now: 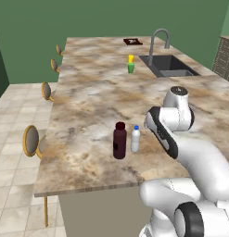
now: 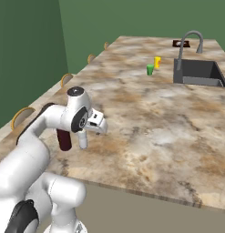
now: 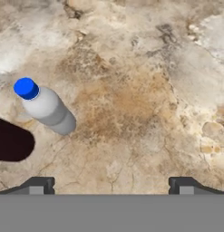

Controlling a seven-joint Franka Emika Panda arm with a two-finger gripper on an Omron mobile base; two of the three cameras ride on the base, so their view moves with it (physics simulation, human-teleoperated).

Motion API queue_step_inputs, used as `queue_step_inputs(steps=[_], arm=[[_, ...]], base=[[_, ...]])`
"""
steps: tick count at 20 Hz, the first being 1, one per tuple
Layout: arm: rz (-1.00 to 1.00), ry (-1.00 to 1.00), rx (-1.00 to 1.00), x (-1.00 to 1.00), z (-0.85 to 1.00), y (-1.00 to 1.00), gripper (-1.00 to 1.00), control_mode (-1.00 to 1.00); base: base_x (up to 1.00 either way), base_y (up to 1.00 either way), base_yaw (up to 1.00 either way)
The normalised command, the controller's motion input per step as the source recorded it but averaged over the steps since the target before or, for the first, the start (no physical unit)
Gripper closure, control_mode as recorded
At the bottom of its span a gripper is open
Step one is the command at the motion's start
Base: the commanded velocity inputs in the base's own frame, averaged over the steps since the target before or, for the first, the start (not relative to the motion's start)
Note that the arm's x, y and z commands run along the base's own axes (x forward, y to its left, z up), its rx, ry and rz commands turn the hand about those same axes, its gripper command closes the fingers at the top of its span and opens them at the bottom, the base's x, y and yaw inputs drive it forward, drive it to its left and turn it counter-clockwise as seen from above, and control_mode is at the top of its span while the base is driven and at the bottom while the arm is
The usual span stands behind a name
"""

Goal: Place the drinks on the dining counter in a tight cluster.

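While open wide and empty, tool (image 3: 111,183) poised just right of white bottle (image 1: 135,139), itself beside but clear of maroon bottle (image 1: 119,140) near table (image 1: 88,102) front edge. Risk: careless swing of the arm toppling either bottle (both upright). Wine bottle in sight.

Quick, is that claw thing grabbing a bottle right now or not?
Gripper: open and holding nothing, fingertips spread wide above the dining counter, with the blue-capped bottle off to one side.

Two bottles (image 1: 126,140) side by side on dining counter (image 1: 88,92)
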Motion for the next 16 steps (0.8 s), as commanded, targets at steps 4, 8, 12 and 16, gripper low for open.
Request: queue_step_inputs(steps=[4, 8, 12, 16], arm=[[0.0, -0.21, 0.0, -1.0, 0.57, 0.02, -1.0, -1.0], [0.0, -0.21, 0.02, -1.0, 0.35, 0.0, -1.0, -1.0], [0.0, -0.13, 0.0, -0.96, 0.6, -0.07, -1.0, -1.0], [0.0, -0.03, 0.0, -0.63, 0.68, -0.09, -1.0, -1.0]], base=[[0.0, 0.0, 0.0], [0.0, 0.0, 0.0], [0.0, 0.0, 0.0], [0.0, 0.0, 0.0]])
